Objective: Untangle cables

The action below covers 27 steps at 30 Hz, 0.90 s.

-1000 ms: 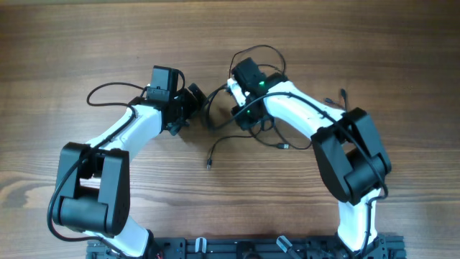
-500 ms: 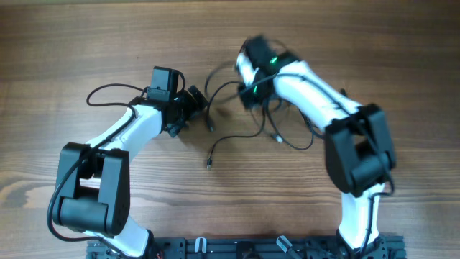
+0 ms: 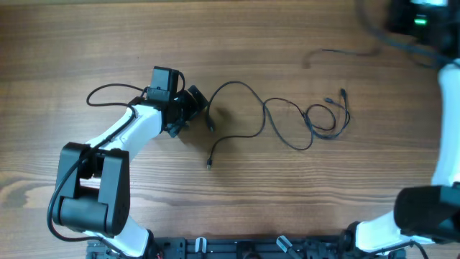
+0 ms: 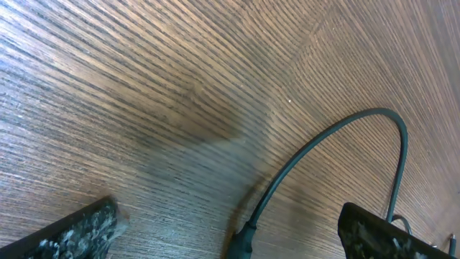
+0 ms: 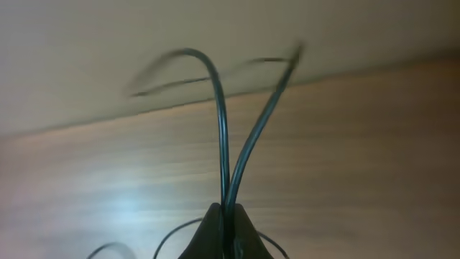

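Snag risk: right gripper (image 5: 224, 223), far from the left gripper (image 4: 228, 232) (fingers spread, empty), clamps a doubled cable (image 5: 220, 129); swinging it nearer could retangle the loose cable (image 4: 316, 140) there.

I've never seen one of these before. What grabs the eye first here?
A thin black cable sprawls in loose loops across the middle of the wooden table. The right gripper, up at the far right corner, is pinched on a second cable, while the left gripper sits open near the first cable's end.
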Motion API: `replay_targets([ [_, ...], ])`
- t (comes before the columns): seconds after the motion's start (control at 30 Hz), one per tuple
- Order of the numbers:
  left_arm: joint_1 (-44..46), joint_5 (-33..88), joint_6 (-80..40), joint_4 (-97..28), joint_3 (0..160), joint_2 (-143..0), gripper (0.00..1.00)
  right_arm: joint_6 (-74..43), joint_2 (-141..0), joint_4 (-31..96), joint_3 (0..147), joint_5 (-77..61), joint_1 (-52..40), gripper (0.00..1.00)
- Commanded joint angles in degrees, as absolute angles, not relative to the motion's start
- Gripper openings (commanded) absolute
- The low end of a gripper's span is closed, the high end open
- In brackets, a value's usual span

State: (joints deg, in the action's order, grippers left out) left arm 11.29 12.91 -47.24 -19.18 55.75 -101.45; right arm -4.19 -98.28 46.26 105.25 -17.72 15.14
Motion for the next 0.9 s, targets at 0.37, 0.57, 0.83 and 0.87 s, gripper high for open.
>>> replay_targets([
  [0.37, 11.1, 11.9, -46.8, -19.2, 55.3, -100.6, 1.00, 6.9, -105.6, 44.7, 99.5, -1.2, 45.7, 0.04],
  [0.57, 11.1, 11.9, -46.8, -19.1, 55.3, -100.6, 1.00, 4.4, -110.5, 41.3, 91.2, 7.2, 50.9, 0.04],
  [0.83, 11.1, 12.4, -47.0, -17.1, 55.3, -100.6, 1.00, 4.3, -114.7, 34.9, 87.6, 2.9, 54.6, 0.05],
  [0.87, 11.1, 12.8, -47.0, -16.9, 55.3, -100.6, 1.00, 4.4, -114.8, 34.7, 87.6, 2.9, 54.6, 0.05],
])
